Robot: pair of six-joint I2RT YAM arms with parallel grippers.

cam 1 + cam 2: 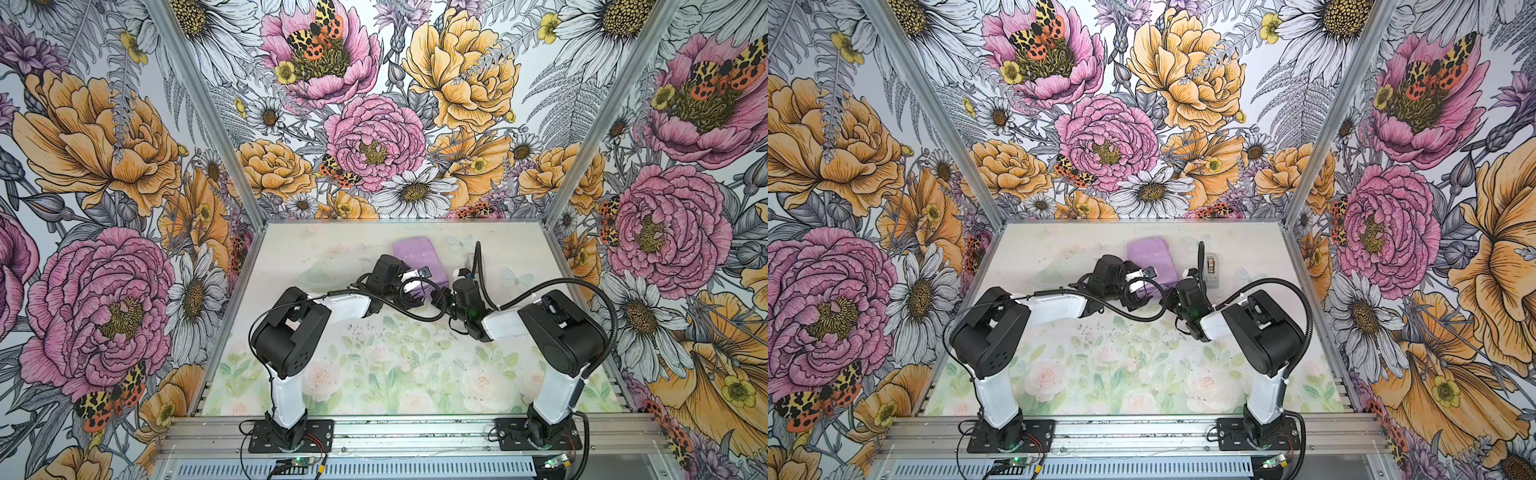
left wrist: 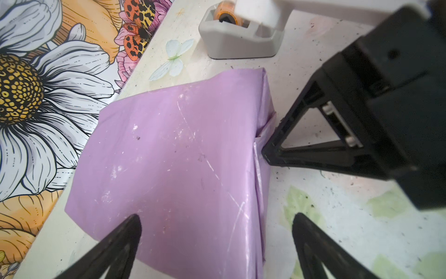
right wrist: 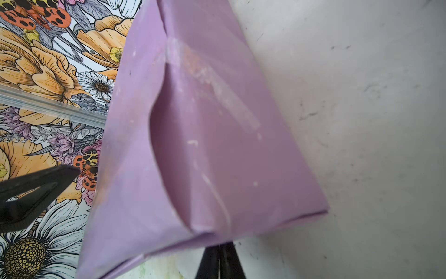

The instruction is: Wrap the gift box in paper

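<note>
Likely light and stiff, the gift box (image 1: 417, 253) takes side holds through tearable paper (image 2: 169, 157); left gripper (image 2: 217, 217) spread, right gripper (image 2: 265, 152) pressed together against its end.

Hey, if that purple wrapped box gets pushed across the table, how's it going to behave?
Likely slides, not tips: the wrapped box lies flat and low on the table. Its paper looks thin and glossy, and one flap gapes, so it may unfold.

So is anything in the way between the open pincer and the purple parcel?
No, nothing visible. The open left pincer hangs just above the lilac paper-wrapped gift box; the shut right pincer sits at its folded end.
</note>
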